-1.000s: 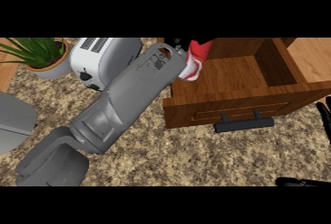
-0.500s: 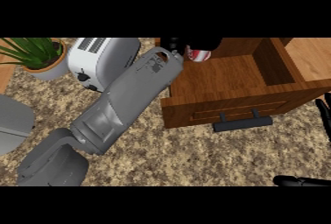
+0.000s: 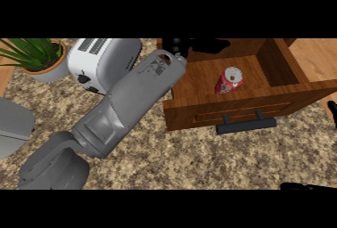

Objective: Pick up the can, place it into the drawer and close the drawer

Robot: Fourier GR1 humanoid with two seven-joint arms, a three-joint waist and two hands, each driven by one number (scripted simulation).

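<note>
1. A moment ago the can point(image 3: 229, 80) was up high in the left hand point(image 3: 197, 45), at the far left edge of the drawer point(image 3: 197, 95). Now the can is down inside the drawer, and the hand is not holding it.

2. The left hand is at the far edge of the drawer, apart from the can. It has let go. Its fingers look loose, with nothing in them.

3. So the "put it in" part looks done. What is left is to shut the drawer. It is wide open.

4. The can is red and white with a silver top. It stands upright, a bit right of the middle of the drawer. I cannot tell if it has come to rest.

5. The dark handle point(image 3: 246, 125) is on the near front of the drawer. Pushing there would likely shut it.

6. Only bits of the right hand point(image 3: 309, 187) show at the near right. I cannot tell how its fingers are.
</note>
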